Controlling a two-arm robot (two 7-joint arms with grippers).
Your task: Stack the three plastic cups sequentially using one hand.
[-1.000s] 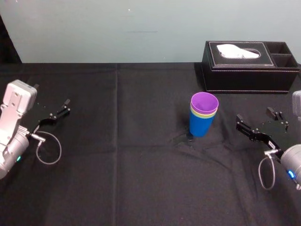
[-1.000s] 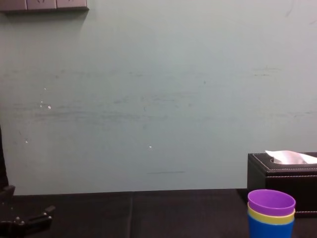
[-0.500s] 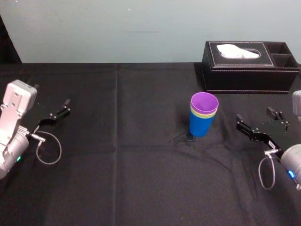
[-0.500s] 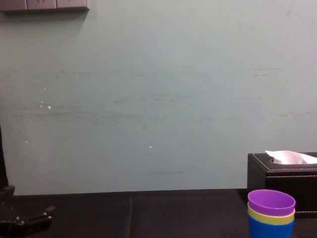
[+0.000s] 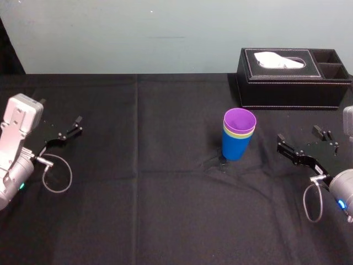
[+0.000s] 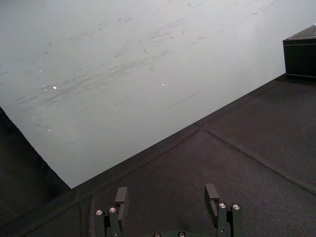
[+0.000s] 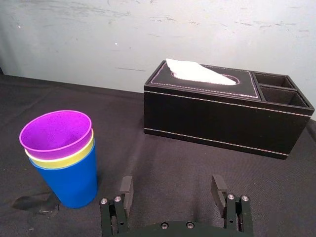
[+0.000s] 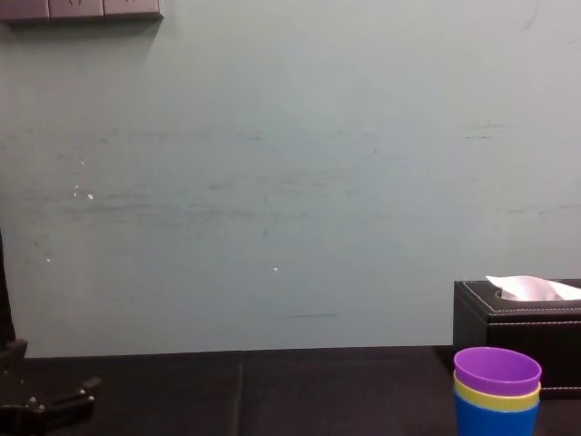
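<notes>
The three plastic cups stand nested upright right of the table's centre: a blue cup (image 5: 236, 146) at the bottom, a yellow-green cup (image 5: 245, 133) showing only as a rim, and a purple cup (image 5: 239, 120) on top. The same stack appears as blue cup (image 7: 74, 180), yellow-green cup (image 7: 66, 159) and purple cup (image 7: 56, 134), and in the chest view as purple cup (image 8: 497, 371). My right gripper (image 5: 304, 144) stands open to the right of the stack, apart from it, with nothing between its fingers; it also shows as right gripper (image 7: 173, 192). My left gripper (image 5: 67, 131) rests open at the far left.
A black leather tissue box (image 5: 292, 77) with a white tissue sits at the back right, behind the stack. The black cloth table (image 5: 143, 182) has a small wrinkle by the stack's base. A pale wall (image 8: 272, 182) stands behind the table.
</notes>
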